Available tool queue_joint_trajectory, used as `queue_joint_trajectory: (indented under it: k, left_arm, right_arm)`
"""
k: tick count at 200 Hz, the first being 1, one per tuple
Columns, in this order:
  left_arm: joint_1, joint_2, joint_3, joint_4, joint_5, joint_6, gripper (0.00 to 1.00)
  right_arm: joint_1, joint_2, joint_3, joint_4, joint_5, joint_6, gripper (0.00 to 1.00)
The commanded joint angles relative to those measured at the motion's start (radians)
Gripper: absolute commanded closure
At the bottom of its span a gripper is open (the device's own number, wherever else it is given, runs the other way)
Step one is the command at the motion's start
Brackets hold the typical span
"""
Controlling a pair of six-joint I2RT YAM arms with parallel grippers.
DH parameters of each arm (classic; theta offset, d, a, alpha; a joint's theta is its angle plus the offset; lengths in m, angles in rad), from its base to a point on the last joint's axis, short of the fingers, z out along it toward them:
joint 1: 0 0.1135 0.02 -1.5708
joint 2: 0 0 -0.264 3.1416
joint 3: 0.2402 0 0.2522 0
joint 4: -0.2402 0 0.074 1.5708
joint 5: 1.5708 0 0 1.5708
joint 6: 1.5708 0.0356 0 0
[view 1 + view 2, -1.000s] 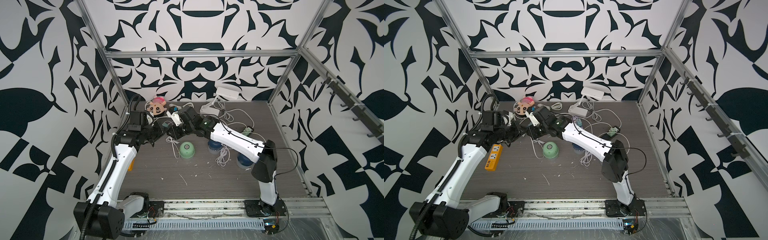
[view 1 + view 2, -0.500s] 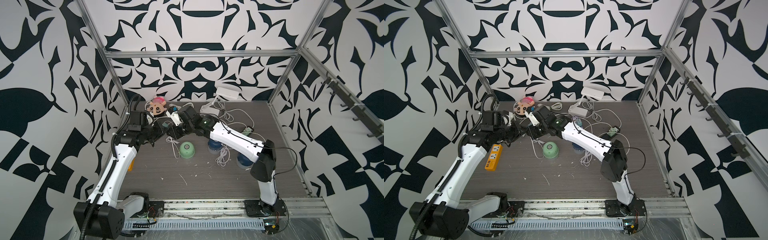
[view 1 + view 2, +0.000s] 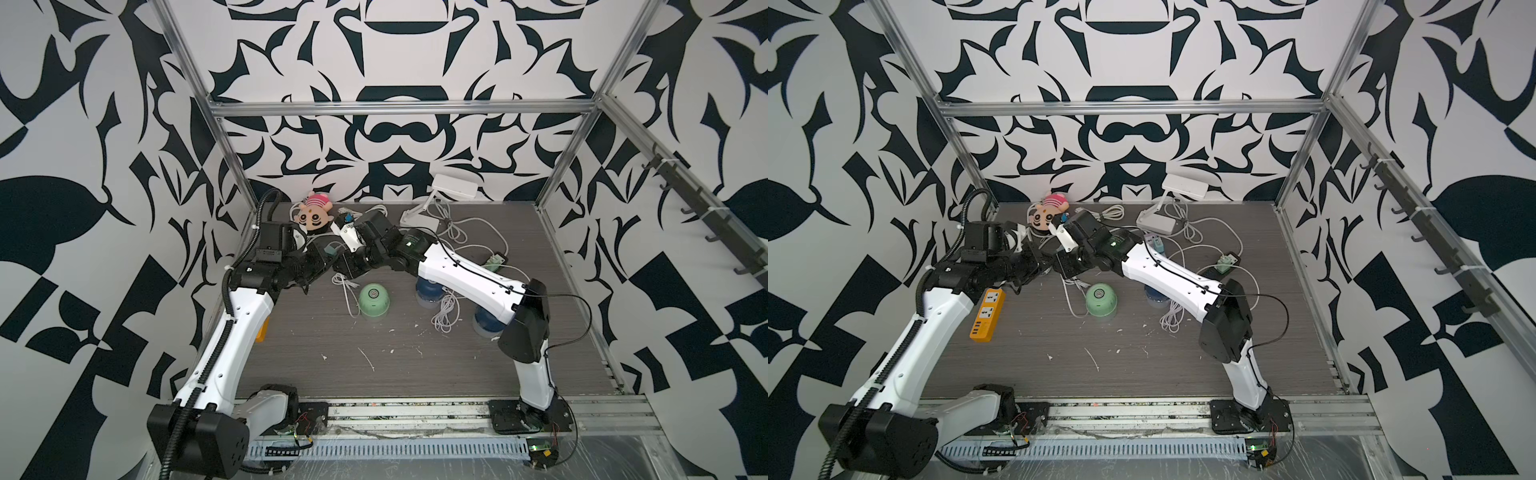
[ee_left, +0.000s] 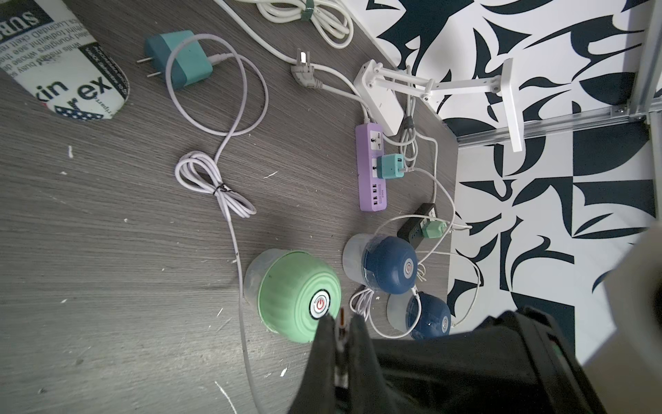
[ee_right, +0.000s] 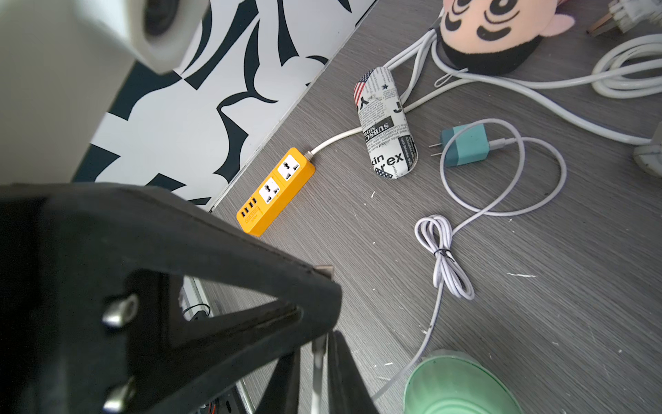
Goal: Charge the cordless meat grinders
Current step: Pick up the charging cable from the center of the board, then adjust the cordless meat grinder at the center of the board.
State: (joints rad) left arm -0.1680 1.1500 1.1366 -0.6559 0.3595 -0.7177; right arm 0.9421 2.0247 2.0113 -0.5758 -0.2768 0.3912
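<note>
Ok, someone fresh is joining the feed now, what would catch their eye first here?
Likely the left arm and right arm meeting nose to nose over the back left of the table, amid a sprawl of white cables. Then the mint green grinder mid-table, the plush doll head at the back wall and the orange power strip beside the left arm.

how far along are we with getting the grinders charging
Likely done: the navy grinder and second navy grinder look wired to the purple strip and black strip. In hand: the left gripper is shut on a small cable plug near the mint grinder. Left: that plug into the mint grinder, and the loose teal adapter into a strip.
</note>
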Motion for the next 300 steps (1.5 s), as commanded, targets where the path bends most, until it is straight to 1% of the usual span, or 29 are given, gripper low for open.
queue_joint_trajectory:
  k: [1, 24, 70, 75, 79, 93, 97, 103, 114, 121, 145, 177, 201, 213, 215, 226, 229, 238, 250, 263, 274, 285, 300]
  left_arm:
    - [-0.002, -0.01, 0.005, -0.038, 0.024, 0.001, 1.0]
    - [-0.002, -0.009, 0.005, -0.039, 0.027, 0.001, 1.0]
    - [-0.003, -0.011, 0.0, -0.041, 0.03, 0.001, 1.0]
    - [-0.002, -0.013, 0.002, -0.042, 0.03, 0.001, 1.0]
    - [-0.002, -0.014, 0.003, -0.043, 0.027, 0.003, 0.94]
    - [-0.002, -0.021, 0.019, -0.063, 0.002, 0.011, 0.67]
    - [-0.002, -0.024, 0.027, -0.071, -0.01, 0.014, 0.61]
    - [-0.001, -0.029, 0.037, -0.083, -0.027, 0.02, 0.53]
    - [0.002, -0.041, 0.06, -0.106, -0.062, 0.029, 0.41]
    - [0.009, -0.05, 0.073, -0.121, -0.076, 0.036, 0.38]
    - [0.035, -0.09, 0.106, -0.153, -0.11, 0.062, 0.35]
    - [0.055, -0.183, 0.085, -0.127, -0.159, 0.084, 0.32]
    - [0.055, -0.245, 0.037, -0.082, -0.161, 0.083, 0.18]
    - [0.055, -0.258, 0.018, -0.072, -0.147, 0.084, 0.16]
    - [0.055, -0.26, 0.013, -0.07, -0.146, 0.084, 0.13]
    - [0.055, -0.265, -0.005, -0.059, -0.132, 0.084, 0.08]
    - [0.055, -0.266, -0.011, -0.054, -0.128, 0.084, 0.07]
    - [0.055, -0.267, -0.032, -0.031, -0.107, 0.083, 0.04]
    - [0.055, -0.258, -0.057, 0.0, -0.068, 0.084, 0.02]
    - [0.055, -0.23, -0.076, 0.018, -0.035, 0.097, 0.01]
    - [0.055, -0.197, -0.092, 0.031, -0.018, 0.105, 0.01]
    - [0.052, -0.162, -0.113, 0.057, 0.008, 0.111, 0.01]
    - [0.04, -0.118, -0.148, 0.106, 0.013, 0.111, 0.01]
  right_arm:
    - [0.0, -0.001, 0.05, 0.041, -0.013, -0.008, 0.81]
    - [0.0, -0.001, 0.051, 0.043, -0.01, -0.006, 0.82]
    - [0.0, -0.006, 0.052, 0.059, -0.004, -0.001, 1.0]
    - [0.001, -0.007, 0.052, 0.061, -0.002, -0.001, 1.0]
    - [0.001, -0.007, 0.051, 0.063, -0.003, -0.003, 1.0]
    - [-0.002, -0.011, 0.051, 0.064, 0.013, -0.01, 1.0]
    - [-0.002, -0.011, 0.051, 0.065, 0.018, -0.012, 1.0]
    - [-0.002, -0.012, 0.052, 0.067, 0.029, -0.018, 1.0]
    - [-0.006, -0.012, 0.053, 0.074, 0.052, -0.025, 1.0]
    - [-0.012, -0.011, 0.054, 0.081, 0.064, -0.028, 1.0]
    - [-0.047, -0.009, 0.048, 0.136, 0.085, -0.016, 1.0]
    - [-0.123, -0.006, 0.065, 0.244, 0.133, 0.007, 1.0]
    - [-0.182, -0.016, 0.072, 0.335, 0.236, -0.01, 1.0]
    - [-0.202, -0.022, 0.08, 0.35, 0.318, -0.042, 1.0]
    - [-0.206, -0.023, 0.084, 0.348, 0.331, -0.053, 1.0]
    - [-0.217, -0.026, 0.101, 0.323, 0.453, -0.11, 1.0]
    - [-0.22, -0.027, 0.106, 0.313, 0.513, -0.127, 1.0]
    - [-0.229, -0.03, 0.121, 0.261, 0.628, -0.174, 1.0]
    - [-0.238, -0.038, 0.128, 0.193, 0.818, -0.244, 1.0]
    - [-0.24, -0.072, 0.063, 0.184, 0.955, -0.346, 1.0]
    - [-0.239, -0.129, -0.049, 0.217, 0.978, -0.404, 1.0]
    - [-0.238, -0.205, -0.199, 0.266, 0.948, -0.429, 1.0]
    - [-0.238, -0.3, -0.376, 0.298, 0.804, -0.378, 1.0]
